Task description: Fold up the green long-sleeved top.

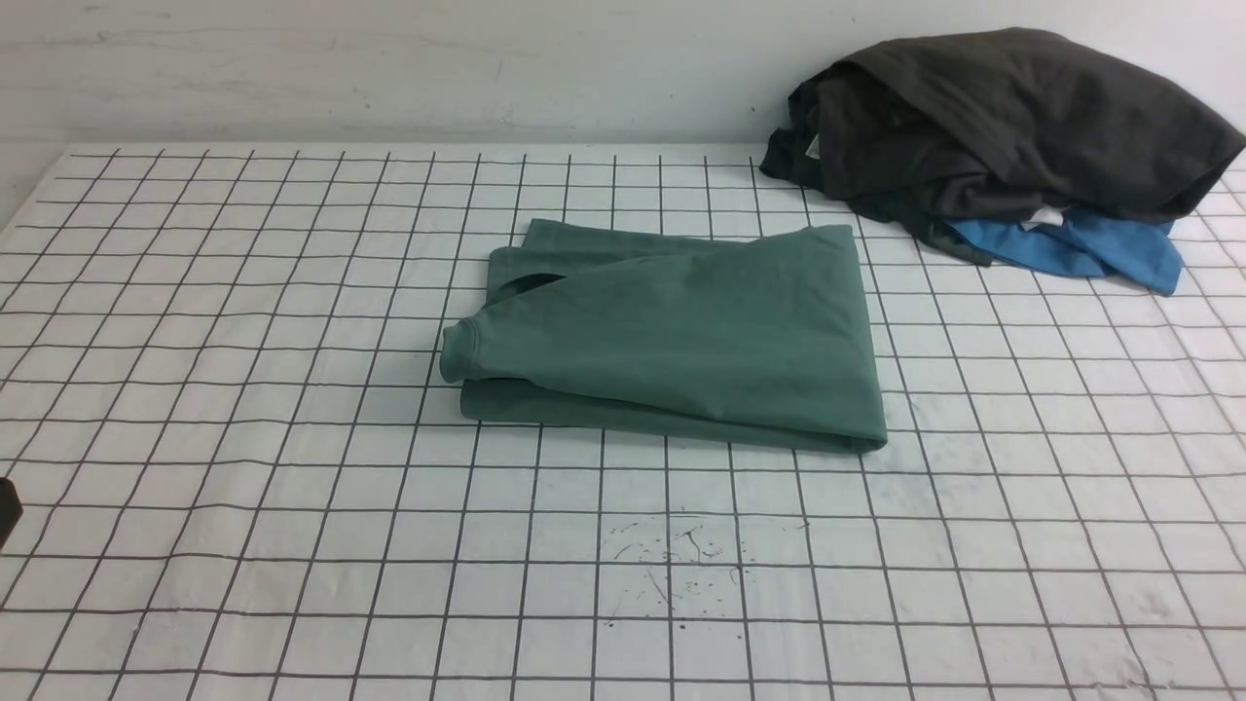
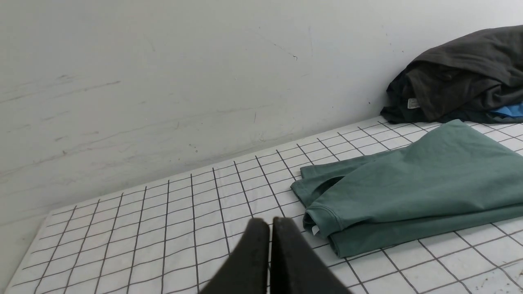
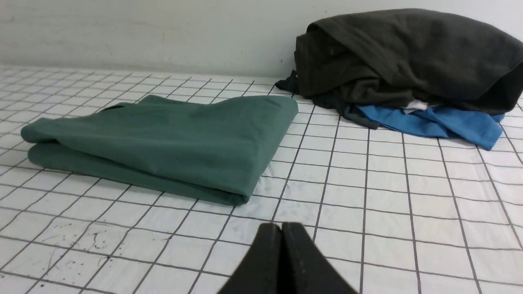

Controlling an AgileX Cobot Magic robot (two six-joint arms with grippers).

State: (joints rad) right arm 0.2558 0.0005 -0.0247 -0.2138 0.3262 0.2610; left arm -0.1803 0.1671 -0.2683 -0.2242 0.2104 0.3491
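Note:
The green long-sleeved top (image 1: 681,331) lies folded in a compact rectangle at the middle of the gridded table, one cuffed sleeve end (image 1: 458,352) at its left edge. It also shows in the left wrist view (image 2: 408,183) and in the right wrist view (image 3: 163,139). My left gripper (image 2: 269,222) is shut and empty, held back from the top's left edge, with a bare strip of table between. My right gripper (image 3: 281,226) is shut and empty, off the top's near right corner. In the front view only a dark bit of the left arm (image 1: 8,508) shows at the left edge.
A dark charcoal garment (image 1: 1003,127) is heaped at the far right corner of the table, over a bright blue garment (image 1: 1081,248). A white wall (image 1: 389,68) runs along the table's far edge. The white gridded table cover (image 1: 243,487) has dark specks near the front middle.

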